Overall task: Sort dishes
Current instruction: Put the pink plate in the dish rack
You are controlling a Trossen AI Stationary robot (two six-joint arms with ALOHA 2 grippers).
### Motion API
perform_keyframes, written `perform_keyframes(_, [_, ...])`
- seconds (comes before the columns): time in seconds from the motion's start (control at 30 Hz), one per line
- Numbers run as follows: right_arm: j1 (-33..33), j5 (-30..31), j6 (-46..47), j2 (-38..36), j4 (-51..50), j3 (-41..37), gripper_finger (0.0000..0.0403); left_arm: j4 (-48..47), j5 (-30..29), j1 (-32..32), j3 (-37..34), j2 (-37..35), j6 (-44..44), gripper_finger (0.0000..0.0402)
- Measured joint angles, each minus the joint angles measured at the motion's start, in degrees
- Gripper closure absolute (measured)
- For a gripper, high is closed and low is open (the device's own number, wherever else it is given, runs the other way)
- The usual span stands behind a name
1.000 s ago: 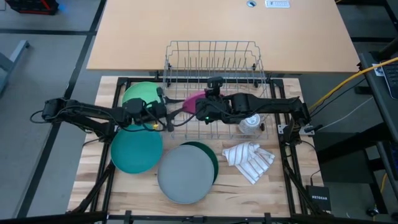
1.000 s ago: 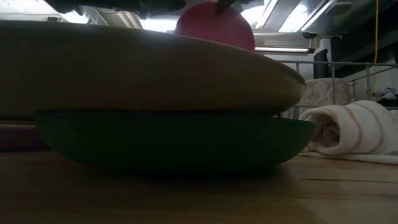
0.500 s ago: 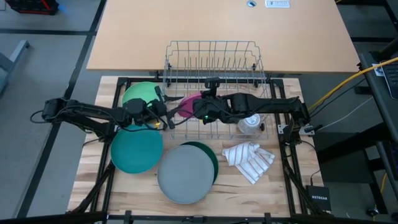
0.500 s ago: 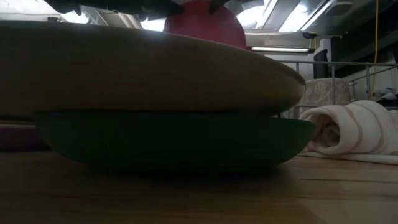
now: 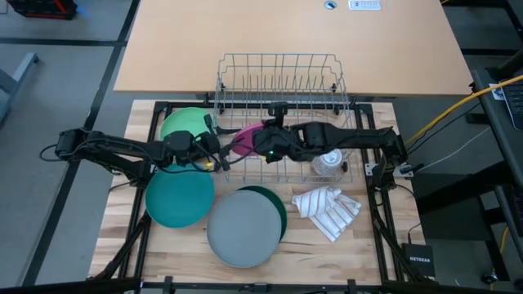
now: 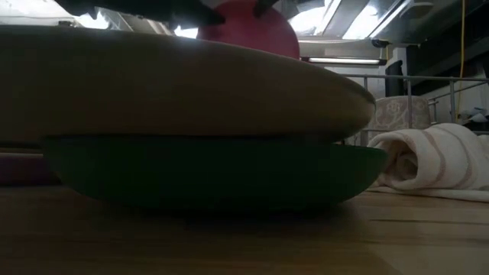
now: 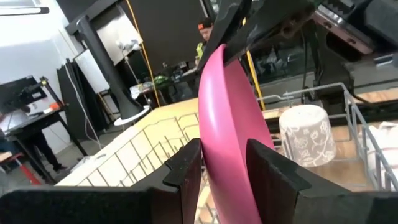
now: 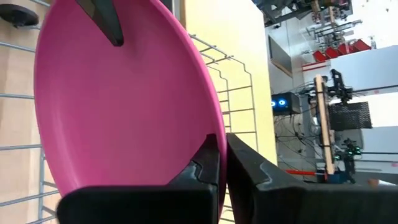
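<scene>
A pink plate stands on edge in the air over the left end of the wire dish rack, held between my two grippers. My left gripper reaches it from the table's left, and my right gripper from the right. In the low view the pink plate shows above the near stack. A light green plate and a teal plate lie on the table's left. A grey plate rests on a dark green one near the front. My left gripper has the plate's near rim between its two fingers, one on each face, coming level from the table's left. The plate stands on edge, clear of the rack. My right gripper pinches the opposite rim between its nearly closed fingers, slanting down from the table's right.
A patterned cup stands upside down in the rack's right part. A striped white cloth lies at the front right. The rack's upright wires stand just below the plate. The grey plate fills much of the low view's upper left.
Both wrists have turned a little while the arms stayed in place. The pink plate has swung slightly toward the table's left and tipped, still clear of the rack. Neither gripper's gap has changed.
</scene>
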Motion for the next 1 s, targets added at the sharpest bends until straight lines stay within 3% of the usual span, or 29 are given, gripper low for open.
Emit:
perform_keyframes(0.2, [0.0, -1.6, 0.1, 0.0, 0.0, 0.0, 0.0391, -0.1, -1.5, 0.0, 0.0, 0.0, -1.5, 0.0301])
perform_keyframes(0.47, [0.1, -2.9, 0.5, 0.0, 0.5, 0.0, 0.0358, -0.1, -6.1, 0.1, 0.0, 0.0, -2.6, 0.0391])
perform_keyframes(0.67, [0.1, -3.6, 6.4, 0.0, 2.0, 0.0, 0.0349, -0.3, -10.5, 0.0, 0.0, 0.0, -4.7, 0.0393])
perform_keyframes(1.0, [0.1, -1.0, 20.7, 0.0, 13.3, 0.0, 0.0347, 0.6, -18.8, 0.0, 0.0, 0.0, -4.9, 0.0397])
